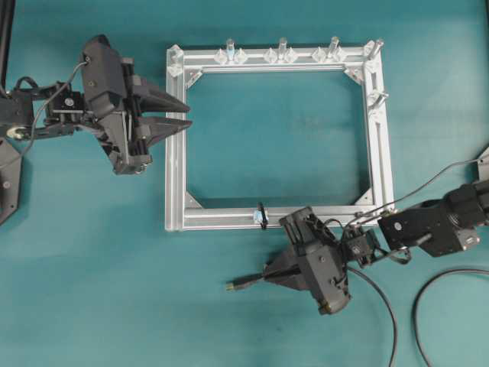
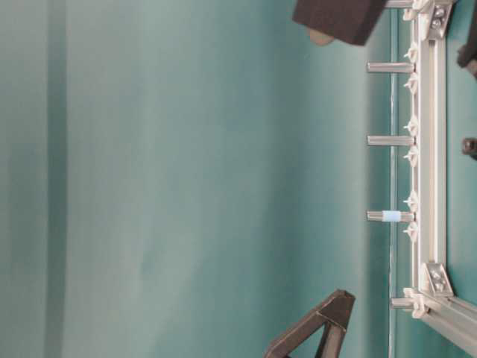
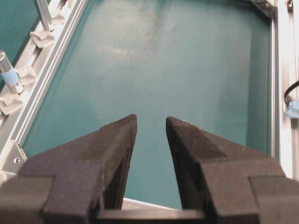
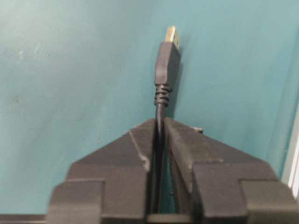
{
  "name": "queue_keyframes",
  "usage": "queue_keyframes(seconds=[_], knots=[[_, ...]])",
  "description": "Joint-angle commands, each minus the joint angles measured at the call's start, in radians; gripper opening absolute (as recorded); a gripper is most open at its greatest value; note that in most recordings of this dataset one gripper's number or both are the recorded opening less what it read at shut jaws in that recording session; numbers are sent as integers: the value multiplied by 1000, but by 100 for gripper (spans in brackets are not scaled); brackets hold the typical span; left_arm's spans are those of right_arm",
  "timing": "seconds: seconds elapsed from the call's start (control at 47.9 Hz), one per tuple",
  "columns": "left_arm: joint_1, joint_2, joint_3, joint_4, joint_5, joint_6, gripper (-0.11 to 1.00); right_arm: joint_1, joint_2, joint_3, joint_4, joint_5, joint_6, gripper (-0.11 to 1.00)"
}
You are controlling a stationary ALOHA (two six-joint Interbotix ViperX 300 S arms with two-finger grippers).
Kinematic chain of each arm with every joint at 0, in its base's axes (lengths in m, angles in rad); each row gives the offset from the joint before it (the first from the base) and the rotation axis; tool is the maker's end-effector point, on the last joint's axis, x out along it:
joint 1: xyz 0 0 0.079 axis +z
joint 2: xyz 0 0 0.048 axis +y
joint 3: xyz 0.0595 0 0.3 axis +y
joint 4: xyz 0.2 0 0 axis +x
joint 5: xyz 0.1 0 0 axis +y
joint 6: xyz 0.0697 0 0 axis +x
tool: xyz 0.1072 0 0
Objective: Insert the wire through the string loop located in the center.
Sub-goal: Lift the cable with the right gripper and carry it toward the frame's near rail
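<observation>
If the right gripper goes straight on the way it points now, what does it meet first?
Probably nothing: ahead of the right gripper and the wire's plug lies bare table. The frame stays beside its path.

Bare tabletop point(image 1: 114, 290) lies open between my plug tip point(image 1: 229, 287) and the string loop point(image 1: 262, 215) on the frame's near bar point(image 1: 221, 219). Inside the frame, my left fingers point(image 3: 112, 158) face open tabletop. Upright posts point(image 1: 282, 47) crowd the far bar.

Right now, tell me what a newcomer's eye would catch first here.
The square silver frame in the middle of the teal table stands out first. Next, the right gripper below the frame's lower bar, jaws shut on the wire, plug pointing left in the overhead view. The left gripper sits open at the frame's left bar; the string loop is on the lower bar.
</observation>
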Motion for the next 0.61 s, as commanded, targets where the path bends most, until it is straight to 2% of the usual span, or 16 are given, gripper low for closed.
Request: queue_keyframes(seconds=[0.0,0.209,0.585], knots=[[-6,-14,-8,3,-5,0,36,2,-8,-5,2,-2,9,10],[-12,-14,-8,3,-5,0,36,3,-6,9,2,-5,41,10],[-32,-14,-5,3,-5,0,36,5,-21,6,2,-15,48,10]])
